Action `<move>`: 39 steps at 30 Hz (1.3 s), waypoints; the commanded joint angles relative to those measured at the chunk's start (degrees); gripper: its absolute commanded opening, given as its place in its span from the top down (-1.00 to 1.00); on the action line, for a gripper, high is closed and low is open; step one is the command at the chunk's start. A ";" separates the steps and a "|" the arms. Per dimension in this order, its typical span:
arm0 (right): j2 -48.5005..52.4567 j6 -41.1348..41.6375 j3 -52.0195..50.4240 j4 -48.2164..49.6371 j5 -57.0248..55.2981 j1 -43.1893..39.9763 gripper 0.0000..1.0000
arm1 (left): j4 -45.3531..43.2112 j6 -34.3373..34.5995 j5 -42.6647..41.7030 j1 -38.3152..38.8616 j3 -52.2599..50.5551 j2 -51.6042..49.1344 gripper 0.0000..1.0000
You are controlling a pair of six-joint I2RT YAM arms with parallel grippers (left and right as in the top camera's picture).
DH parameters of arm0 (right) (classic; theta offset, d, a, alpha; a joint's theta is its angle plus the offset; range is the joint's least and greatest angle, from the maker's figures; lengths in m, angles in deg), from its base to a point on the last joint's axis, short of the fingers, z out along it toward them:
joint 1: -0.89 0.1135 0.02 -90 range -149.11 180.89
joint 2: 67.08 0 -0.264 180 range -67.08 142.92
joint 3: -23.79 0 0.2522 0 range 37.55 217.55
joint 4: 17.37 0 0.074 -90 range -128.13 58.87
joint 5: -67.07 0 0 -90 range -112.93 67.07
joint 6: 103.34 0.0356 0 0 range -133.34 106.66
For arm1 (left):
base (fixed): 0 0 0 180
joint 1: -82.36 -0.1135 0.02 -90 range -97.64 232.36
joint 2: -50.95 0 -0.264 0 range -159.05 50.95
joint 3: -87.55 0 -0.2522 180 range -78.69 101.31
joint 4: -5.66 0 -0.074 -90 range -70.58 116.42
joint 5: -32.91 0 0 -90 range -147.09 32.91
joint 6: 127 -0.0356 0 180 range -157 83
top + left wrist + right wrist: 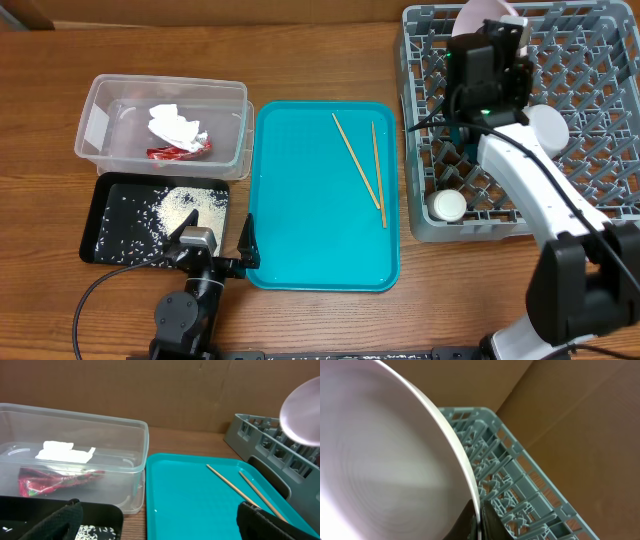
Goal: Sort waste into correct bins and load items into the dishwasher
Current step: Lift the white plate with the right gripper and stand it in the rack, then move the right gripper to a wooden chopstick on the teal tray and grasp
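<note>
My right gripper [490,45] is shut on the rim of a white round dish [485,14] with a pinkish underside and holds it on edge over the far side of the grey dish rack [600,215]. The right wrist view shows the jaws [480,522] pinching the dish's rim [380,460]. Another white bowl [548,127] and a small cup [447,205] sit in the rack. Two wooden chopsticks [357,165] lie on the teal tray [300,240]. The clear tub [100,95] holds the white tissue [172,125] and the red wrapper [180,150]. Rice grains [165,212] lie in the black tray [100,245]. My left gripper [215,245] is open and empty, low at the table's front.
In the left wrist view, the open fingers [160,527] straddle the gap between the black tray and the teal tray [190,505]. The tub [137,460] is ahead on the left, and the rack [265,445] is at the right. A cardboard wall stands behind the table.
</note>
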 commanded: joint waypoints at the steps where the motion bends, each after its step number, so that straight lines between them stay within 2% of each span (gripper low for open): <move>1: 1.68 -1.29 0.26 0.66 -1.14 1.95 0.92 | -0.13 0.22 -0.42 -0.20 -0.22 0.52 -1.00; 4: 2.25 -1.29 0.26 0.52 -1.16 3.74 0.86 | -0.13 0.22 -0.42 -0.20 -0.22 0.52 -1.00; 9: 2.23 -1.53 0.26 1.07 -1.90 6.54 0.62 | -0.13 0.22 -0.42 -0.20 -0.22 0.52 -1.00; 12: 2.23 -1.53 0.26 0.85 -4.57 7.72 0.12 | -0.13 0.22 -0.42 -0.20 -0.22 0.52 -1.00; 15: 1.99 -1.53 0.26 0.81 -10.95 9.46 -0.09 | -0.13 0.20 -0.42 -0.20 -0.22 0.52 -1.00; 18: 0.39 -1.51 0.26 -3.06 -11.65 12.90 -0.17 | -0.13 0.22 -0.42 -0.20 -0.22 0.52 -1.00; 21: -1.97 -1.07 0.26 -12.24 0.02 17.09 -0.24 | -0.13 0.20 -0.42 -0.20 -0.22 0.52 -1.00; 24: -3.41 -1.07 0.26 -21.00 25.97 20.55 -0.42 | -0.13 0.22 -0.42 -0.20 -0.22 0.52 -1.00; 26: -3.34 -1.05 0.24 -24.41 46.34 21.68 -0.46 | -0.13 0.22 -0.42 -0.20 -0.22 0.52 -1.00; 29: -2.08 -1.03 0.22 -25.99 64.37 21.70 -0.45 | -0.13 0.22 -0.42 -0.20 -0.22 0.52 -1.00; 31: -0.39 -0.92 0.20 -26.40 67.93 21.70 -0.45 | -0.13 0.22 -0.42 -0.20 -0.22 0.52 -1.00; 39: 8.24 -0.85 0.20 -22.82 58.97 20.11 -0.43 | -0.13 0.20 -0.42 -0.20 -0.22 0.52 -1.00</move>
